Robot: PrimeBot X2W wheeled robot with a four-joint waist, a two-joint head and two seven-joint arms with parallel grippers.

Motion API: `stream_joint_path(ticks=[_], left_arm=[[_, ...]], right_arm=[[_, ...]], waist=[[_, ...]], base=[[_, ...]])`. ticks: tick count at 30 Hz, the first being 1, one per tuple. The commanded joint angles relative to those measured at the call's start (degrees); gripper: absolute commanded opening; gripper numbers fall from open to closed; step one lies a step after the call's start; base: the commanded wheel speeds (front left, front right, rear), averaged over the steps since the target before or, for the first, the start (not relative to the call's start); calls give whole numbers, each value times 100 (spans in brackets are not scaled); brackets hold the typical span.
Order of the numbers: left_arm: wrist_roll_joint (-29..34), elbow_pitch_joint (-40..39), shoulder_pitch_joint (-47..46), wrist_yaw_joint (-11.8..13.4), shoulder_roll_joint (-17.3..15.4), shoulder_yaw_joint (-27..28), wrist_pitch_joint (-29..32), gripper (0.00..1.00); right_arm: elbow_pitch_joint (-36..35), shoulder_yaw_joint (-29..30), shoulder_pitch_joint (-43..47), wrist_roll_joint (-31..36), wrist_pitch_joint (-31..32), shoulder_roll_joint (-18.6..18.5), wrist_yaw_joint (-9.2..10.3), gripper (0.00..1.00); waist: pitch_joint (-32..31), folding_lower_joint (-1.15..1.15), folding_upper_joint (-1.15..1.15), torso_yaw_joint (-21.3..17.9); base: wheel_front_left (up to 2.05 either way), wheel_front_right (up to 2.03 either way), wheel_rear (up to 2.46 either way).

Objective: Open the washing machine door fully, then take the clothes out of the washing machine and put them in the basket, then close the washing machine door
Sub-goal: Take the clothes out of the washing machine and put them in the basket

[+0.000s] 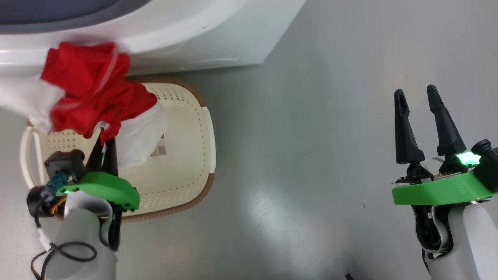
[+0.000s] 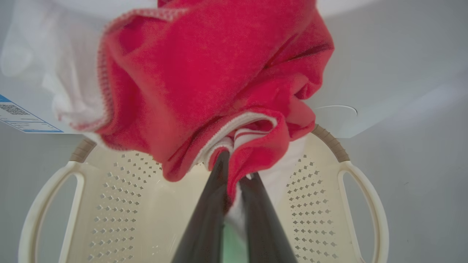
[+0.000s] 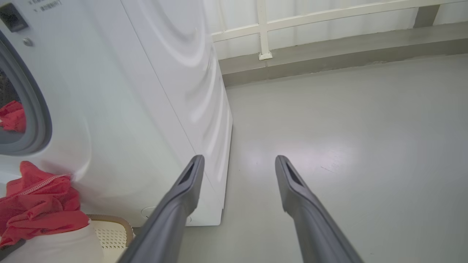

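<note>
We are pinching the clothes in our left tool, pressed tight on a red fold. The clothes are hanging right above the basket, so letting go is looking like our next move. Our right tool, spread apart, is sitting far from the basket.

Red clothes white-trimmed; cream perforated basket, brown rim.

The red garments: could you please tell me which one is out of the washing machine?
The red garment pinched in the left gripper, hanging above the basket; the other red piece lies inside the washing machine, behind its gasket.
</note>
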State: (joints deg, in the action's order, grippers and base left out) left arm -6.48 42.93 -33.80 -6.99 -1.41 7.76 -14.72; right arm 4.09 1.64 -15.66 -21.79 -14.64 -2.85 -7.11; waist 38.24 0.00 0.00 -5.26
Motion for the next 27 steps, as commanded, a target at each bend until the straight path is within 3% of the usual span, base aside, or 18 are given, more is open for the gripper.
stream_joint_path(ticks=[1, 19, 27], left_arm=[[84, 36, 2, 29, -185, 179, -28, 0], [178, 2165, -1009, 13, -397, 121, -28, 0], [107, 2469, -1314, -8, -530, 89, -28, 0]], right_arm=[[-151, -94, 24, -77, -36, -3, -37, 100], [-301, -91, -182, -95, -36, -3, -37, 100], [-301, -126, -225, -112, -36, -3, -37, 100]], waist=[[223, 0, 0, -97], [881, 0, 0, -239], [966, 0, 0, -293]], base=[[0, 0, 0], [0, 0, 0], [0, 0, 0]])
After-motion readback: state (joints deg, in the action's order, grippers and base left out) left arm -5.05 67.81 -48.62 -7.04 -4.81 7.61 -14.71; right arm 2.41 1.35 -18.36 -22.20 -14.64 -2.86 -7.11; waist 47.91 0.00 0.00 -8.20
